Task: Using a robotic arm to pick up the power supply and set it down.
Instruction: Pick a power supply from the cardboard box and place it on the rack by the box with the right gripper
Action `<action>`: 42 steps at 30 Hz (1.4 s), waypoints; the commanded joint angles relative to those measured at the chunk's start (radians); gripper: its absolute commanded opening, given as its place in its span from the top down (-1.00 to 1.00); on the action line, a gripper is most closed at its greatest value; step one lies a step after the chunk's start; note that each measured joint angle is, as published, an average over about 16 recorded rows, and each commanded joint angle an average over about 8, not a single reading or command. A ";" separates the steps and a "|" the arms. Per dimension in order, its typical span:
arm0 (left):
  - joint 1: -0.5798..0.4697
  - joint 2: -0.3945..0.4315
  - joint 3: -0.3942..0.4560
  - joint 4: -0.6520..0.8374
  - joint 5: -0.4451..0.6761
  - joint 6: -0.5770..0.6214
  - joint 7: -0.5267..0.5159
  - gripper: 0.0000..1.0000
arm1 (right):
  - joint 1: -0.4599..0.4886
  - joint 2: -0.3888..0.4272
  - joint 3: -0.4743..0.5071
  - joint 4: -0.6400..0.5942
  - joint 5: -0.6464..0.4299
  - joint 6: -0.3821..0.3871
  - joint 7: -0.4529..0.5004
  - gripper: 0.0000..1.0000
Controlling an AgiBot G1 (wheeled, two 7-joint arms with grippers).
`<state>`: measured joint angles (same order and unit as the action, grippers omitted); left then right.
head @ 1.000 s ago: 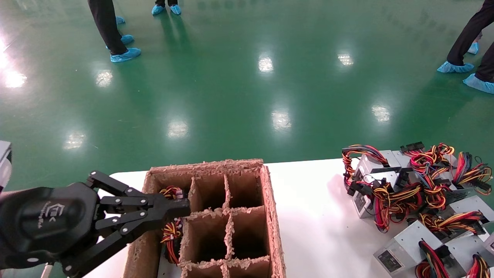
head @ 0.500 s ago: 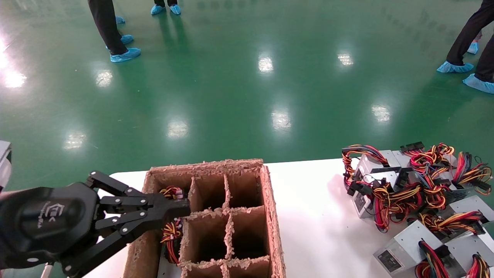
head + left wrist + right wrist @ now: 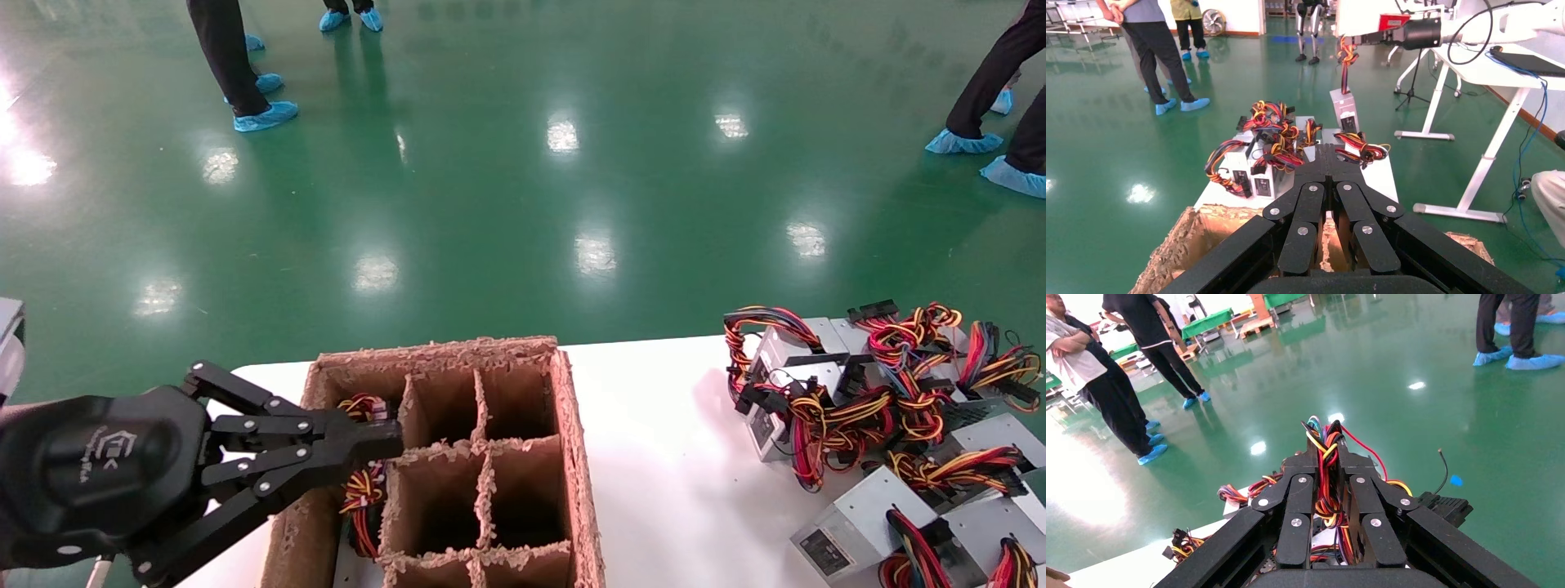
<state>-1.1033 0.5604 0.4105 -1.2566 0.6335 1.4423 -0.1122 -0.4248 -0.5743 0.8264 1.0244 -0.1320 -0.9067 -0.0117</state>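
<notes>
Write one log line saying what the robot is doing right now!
left gripper: shut, over box | right gripper: shut on power supply wires, lifted | pile: on table

A brown cardboard box (image 3: 572,457) split into compartments sits on the white counter (image 3: 670,457). Beyond lies a glossy green floor (image 3: 490,180), where people in blue shoe covers (image 3: 265,116) stand far left and far right. A white desk (image 3: 1499,67) stands on that floor.

Your right gripper (image 3: 1326,454) is outside the head view; below its closed jaws, the power supply's (image 3: 1346,109) body stays hidden.
</notes>
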 commanded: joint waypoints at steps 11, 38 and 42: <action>0.000 0.000 0.000 0.000 0.000 0.000 0.000 1.00 | 0.166 0.015 -0.167 -0.070 -0.023 -0.005 -0.013 1.00; 0.000 0.000 0.000 0.000 0.000 0.000 0.000 1.00 | 0.466 -0.010 -0.390 -0.307 -0.090 -0.125 -0.053 1.00; 0.000 0.000 0.000 0.000 0.000 0.000 0.000 1.00 | 0.482 -0.012 -0.403 -0.343 -0.097 -0.147 -0.054 1.00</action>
<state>-1.1033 0.5604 0.4106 -1.2566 0.6334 1.4423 -0.1122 0.0536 -0.5848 0.4263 0.6844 -0.2276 -1.0524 -0.0660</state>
